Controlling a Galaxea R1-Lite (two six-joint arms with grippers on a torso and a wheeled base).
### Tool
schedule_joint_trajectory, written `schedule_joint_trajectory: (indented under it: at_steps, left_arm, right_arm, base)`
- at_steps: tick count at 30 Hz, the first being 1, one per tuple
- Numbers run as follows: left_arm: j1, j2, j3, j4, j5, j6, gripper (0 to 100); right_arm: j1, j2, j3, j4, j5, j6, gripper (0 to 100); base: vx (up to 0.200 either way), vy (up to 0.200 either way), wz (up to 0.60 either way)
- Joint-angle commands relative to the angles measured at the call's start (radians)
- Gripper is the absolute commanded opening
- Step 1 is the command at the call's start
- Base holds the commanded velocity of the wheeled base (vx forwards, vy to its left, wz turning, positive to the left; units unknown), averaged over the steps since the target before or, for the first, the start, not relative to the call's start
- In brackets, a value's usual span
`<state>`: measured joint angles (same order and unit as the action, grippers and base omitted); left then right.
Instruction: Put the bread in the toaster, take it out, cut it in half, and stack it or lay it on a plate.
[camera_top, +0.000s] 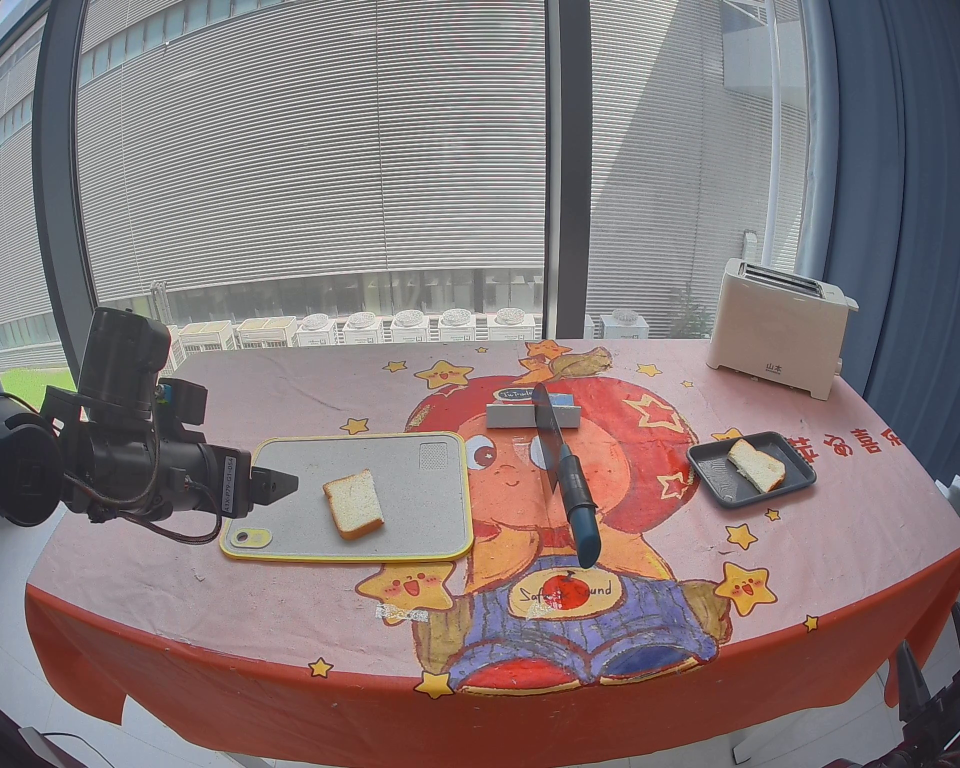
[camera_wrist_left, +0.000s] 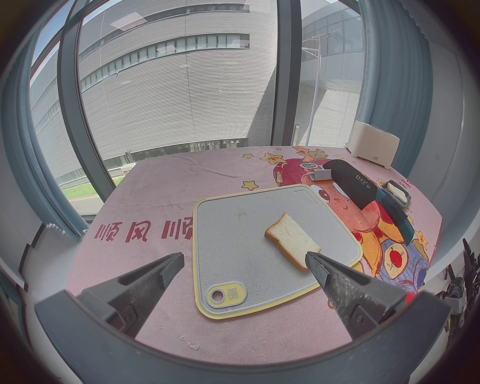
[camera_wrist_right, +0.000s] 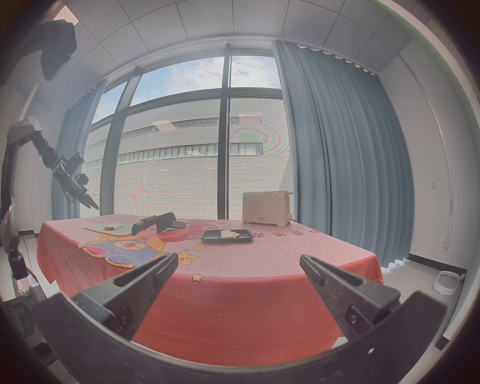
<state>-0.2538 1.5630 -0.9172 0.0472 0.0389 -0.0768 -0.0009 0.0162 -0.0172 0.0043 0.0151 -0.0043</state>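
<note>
Your left pincer (camera_top: 285, 485) is wide open, with its two dark fingers (camera_wrist_left: 350, 295) spread far apart and nothing between them. It hangs at the left end of the cutting board (camera_top: 300, 480), just beside the end that has the round hanging hole, and it points along the board to the right. In the left wrist view the piece of bread (camera_wrist_left: 292, 240) lies close to one fingertip, but the pincer does not touch it.

This piece of bread (camera_top: 353, 503) lies flat on the grey, yellow-rimmed board, near the middle and a little toward the front edge. A second piece of bread (camera_top: 756, 465) lies in the dark rectangular tray (camera_top: 715, 480) on the right part of the counter (camera_top: 850, 540). The cream toaster (camera_top: 778, 325) stands upright at the far right corner, behind the tray and well apart from the board.

Between the board and the tray you find the knife (camera_top: 565, 470). Its dark blade leans on a small grey knife rest (camera_top: 510, 415), and its blue handle points to the front of the counter.

Your right pincer (camera_wrist_right: 237, 259) is also wide open and holds nothing. It is off the counter, well apart from its right side, and it faces the tray and the toaster from a distance.
</note>
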Motion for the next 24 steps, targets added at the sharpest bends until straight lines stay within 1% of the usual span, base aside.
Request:
schedule_joint_trajectory:
  at_steps: [1, 3, 6, 7, 10, 11, 12, 13, 14, 15, 16, 17, 19, 24]
  left_arm:
    - [-0.004, 0.029, -0.003, 0.000, 0.001, -0.001, 100]
    - [-0.007, 0.046, -0.003, -0.001, 0.001, -0.001, 100]
    - [-0.030, 0.075, -0.008, -0.001, 0.006, -0.003, 100]
    - [-0.042, 0.085, -0.015, 0.002, 0.019, -0.008, 100]
    - [-0.078, 0.103, -0.026, 0.002, 0.093, -0.017, 100]
    - [-0.079, 0.104, -0.026, 0.002, 0.096, -0.017, 100]
    - [-0.104, 0.129, -0.037, -0.003, 0.134, -0.043, 100]
    - [-0.110, 0.137, -0.043, -0.007, 0.144, -0.057, 100]
    - [-0.114, 0.147, -0.051, -0.013, 0.151, -0.077, 100]
    - [-0.114, 0.155, -0.055, -0.018, 0.153, -0.086, 100]
    - [-0.114, 0.155, -0.055, -0.018, 0.153, -0.086, 100]
    - [-0.122, 0.178, -0.068, -0.023, 0.154, -0.100, 100]
    - [-0.134, 0.196, -0.072, -0.027, 0.159, -0.107, 100]
    - [-0.136, 0.207, -0.074, -0.026, 0.162, -0.107, 100]
  right_arm:
    - [0.001, -0.016, 0.014, -0.001, 0.000, 0.000, 100]
    - [0.001, -0.016, 0.014, 0.000, 0.000, 0.000, 100]
    - [0.001, -0.016, 0.014, 0.000, 0.000, 0.000, 100]
    - [0.001, -0.016, 0.014, -0.001, 0.000, 0.000, 100]
    - [-0.001, -0.016, 0.014, 0.000, 0.000, 0.000, 100]
    - [0.001, -0.016, 0.014, -0.001, 0.000, 0.000, 100]
    - [0.001, -0.016, 0.014, -0.001, 0.000, 0.000, 100]
    - [-0.001, -0.016, 0.014, 0.000, 0.000, 0.000, 100]
    - [-0.001, -0.016, 0.014, 0.000, 0.000, 0.000, 100]
    - [-0.001, -0.016, 0.014, 0.000, 0.000, 0.000, 100]
    - [-0.001, -0.016, 0.014, 0.000, 0.000, 0.000, 100]
    - [0.001, -0.016, 0.016, 0.000, 0.000, 0.000, 100]
    - [0.001, -0.016, 0.014, -0.001, 0.000, 0.000, 100]
    - [-0.001, -0.016, 0.016, 0.000, 0.000, 0.000, 100]
  base:
    - [0.000, 0.000, 0.00]
    - [0.000, 0.000, 0.00]
    - [0.000, 0.000, 0.00]
    - [0.000, 0.000, 0.00]
    - [0.000, 0.000, 0.00]
    - [0.000, 0.000, 0.00]
    - [0.000, 0.000, 0.00]
    - [0.000, 0.000, 0.00]
    - [0.000, 0.000, 0.00]
    - [0.000, 0.000, 0.00]
    - [0.000, 0.000, 0.00]
    - [0.000, 0.000, 0.00]
    - [0.000, 0.000, 0.00]
    - [0.000, 0.000, 0.00]
